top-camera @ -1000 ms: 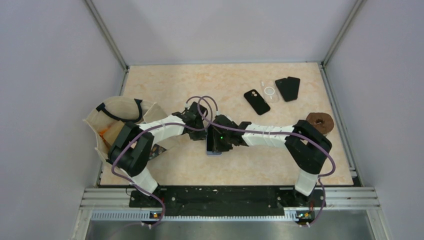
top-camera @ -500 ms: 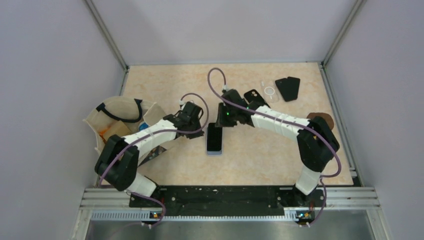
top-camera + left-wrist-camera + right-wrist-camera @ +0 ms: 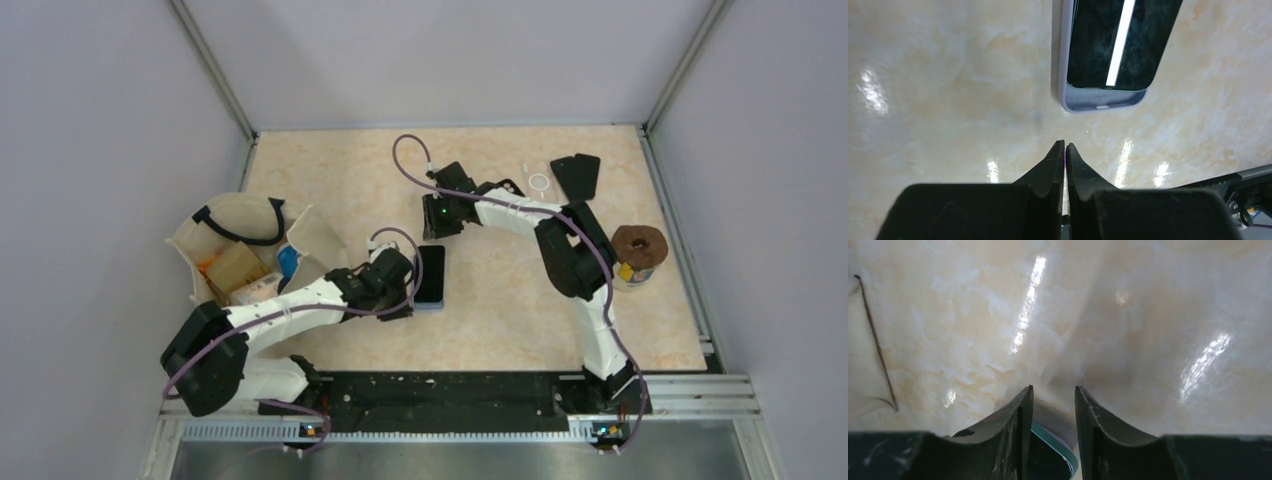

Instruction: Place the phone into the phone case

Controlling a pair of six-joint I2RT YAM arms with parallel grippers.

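- The right end effector point(image 3: 1054, 389) has lifted off the phone point(image 3: 430, 275) toward the back, jaws parted and empty. The left end effector point(image 3: 1064, 146) has swung in beside the phone, clenched on nothing.
- The phone stays mid-worktop point(image 3: 500, 310), but seating looks unfinished.
- The left wrist view shows the lilac phone case point(image 3: 1060, 60) rim hugging the screen.
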